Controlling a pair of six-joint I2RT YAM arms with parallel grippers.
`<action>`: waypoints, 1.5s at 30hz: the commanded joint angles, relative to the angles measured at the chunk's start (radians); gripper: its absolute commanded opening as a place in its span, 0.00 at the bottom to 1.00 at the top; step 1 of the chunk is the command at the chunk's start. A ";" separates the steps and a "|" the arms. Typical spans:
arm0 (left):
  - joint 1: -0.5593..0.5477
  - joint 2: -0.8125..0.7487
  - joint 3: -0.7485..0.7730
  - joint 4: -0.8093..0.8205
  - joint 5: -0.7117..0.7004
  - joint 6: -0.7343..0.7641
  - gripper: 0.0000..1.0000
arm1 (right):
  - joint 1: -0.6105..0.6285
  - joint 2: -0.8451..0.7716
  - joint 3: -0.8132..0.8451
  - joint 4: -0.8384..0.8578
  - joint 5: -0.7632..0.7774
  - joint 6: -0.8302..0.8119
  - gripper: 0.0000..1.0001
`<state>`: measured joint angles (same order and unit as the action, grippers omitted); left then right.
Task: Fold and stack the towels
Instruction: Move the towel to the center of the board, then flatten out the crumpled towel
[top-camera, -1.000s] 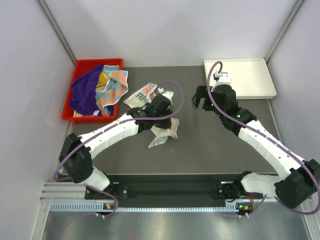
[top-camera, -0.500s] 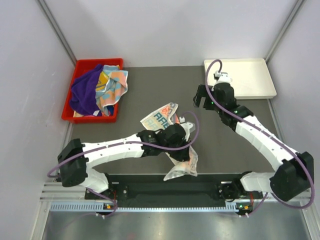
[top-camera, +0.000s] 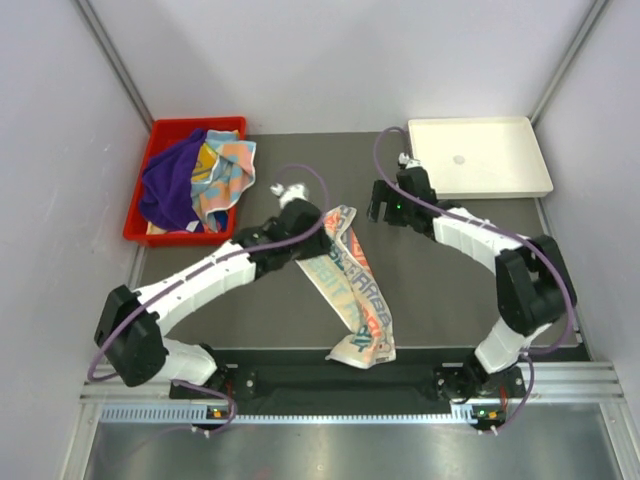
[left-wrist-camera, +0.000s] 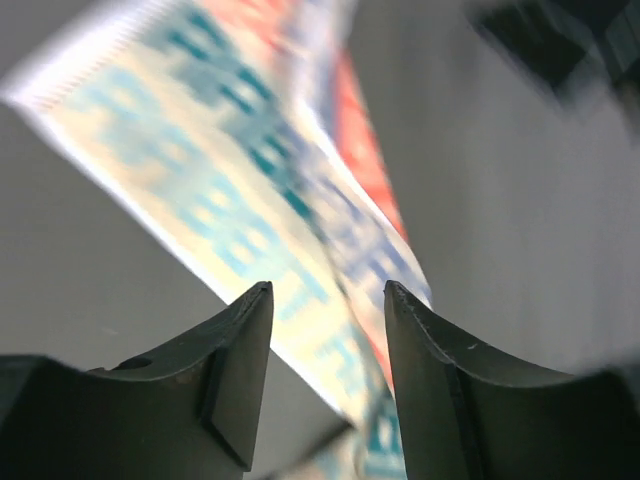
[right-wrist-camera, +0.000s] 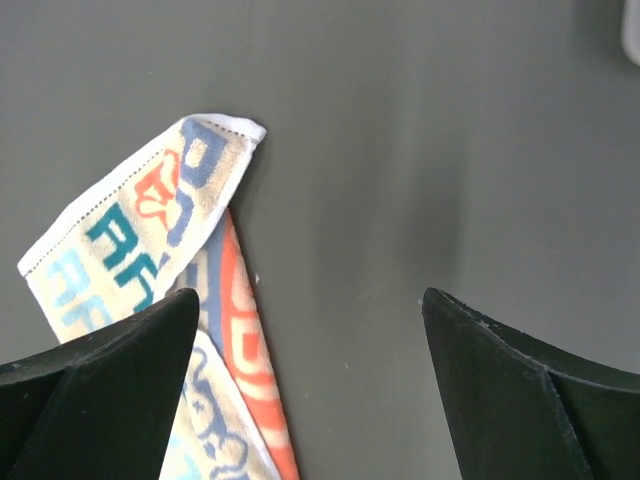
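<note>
On the dark table (top-camera: 440, 270), a lettered towel (top-camera: 356, 292) lies in a long rumpled strip, its far end near the left gripper (left-wrist-camera: 327, 290) and right gripper (right-wrist-camera: 310, 296), both spread and empty, apparently mid-flattening, each next needing a corner to pull it flat for folding.

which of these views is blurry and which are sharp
left wrist view: the lettered towel is smeared and soft, while the left gripper's fingers look sharper; right wrist view: the towel's print is crisp; top external view: sharp, evenly lit, no strong glare.
</note>
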<state>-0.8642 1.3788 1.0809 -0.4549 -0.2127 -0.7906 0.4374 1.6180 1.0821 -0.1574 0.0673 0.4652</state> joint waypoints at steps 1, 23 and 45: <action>0.149 -0.021 -0.033 0.038 -0.071 -0.085 0.52 | -0.008 0.074 0.097 0.099 -0.041 0.056 0.91; 0.387 0.298 -0.007 0.039 -0.137 -0.196 0.52 | 0.027 0.450 0.361 0.136 -0.103 0.225 0.62; 0.427 0.496 0.099 0.039 -0.155 -0.164 0.33 | 0.041 0.511 0.365 0.150 -0.136 0.300 0.51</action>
<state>-0.4446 1.8462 1.1622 -0.4126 -0.3592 -0.9642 0.4644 2.1220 1.4406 -0.0448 -0.0555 0.7456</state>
